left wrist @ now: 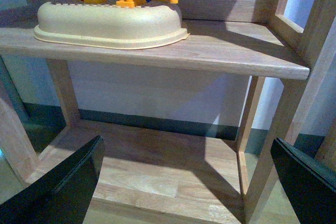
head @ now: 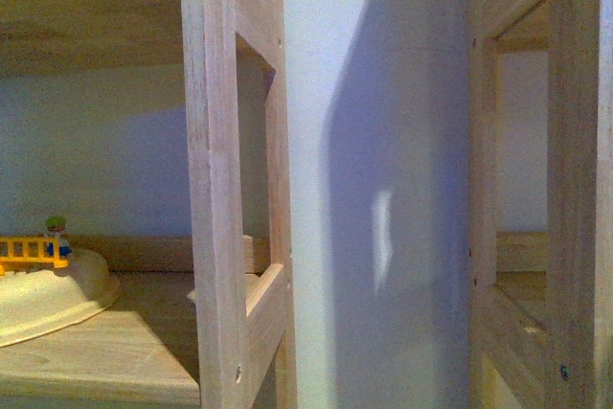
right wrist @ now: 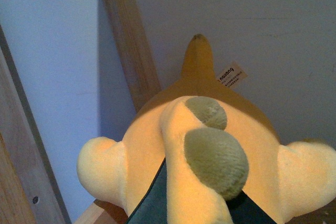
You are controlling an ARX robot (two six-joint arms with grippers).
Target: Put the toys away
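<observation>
I have the plush animal (right wrist: 210, 145) clamped in my right gripper (right wrist: 202, 203), held up near a wooden upright (right wrist: 128, 40) and the wall, presumably to carry it to a shelf. Its fabric is fuzzy, orange-yellow, with rounded stubby limbs (a sewn tag shows). My left gripper (left wrist: 189, 179) hangs apart and empty before the smooth wooden shelf (left wrist: 231, 56).

The plush animal (right wrist: 210, 145) fills the right wrist view so closely that its lower body runs off the edge, and the right gripper (right wrist: 199, 203) shows only as dark slivers, its jaws unreadable. The cream tray (head: 48, 299) is cut by the front view's edge. The left gripper's fingers (left wrist: 58, 192) are cropped. The label (right wrist: 232, 74) is too small to read.
</observation>
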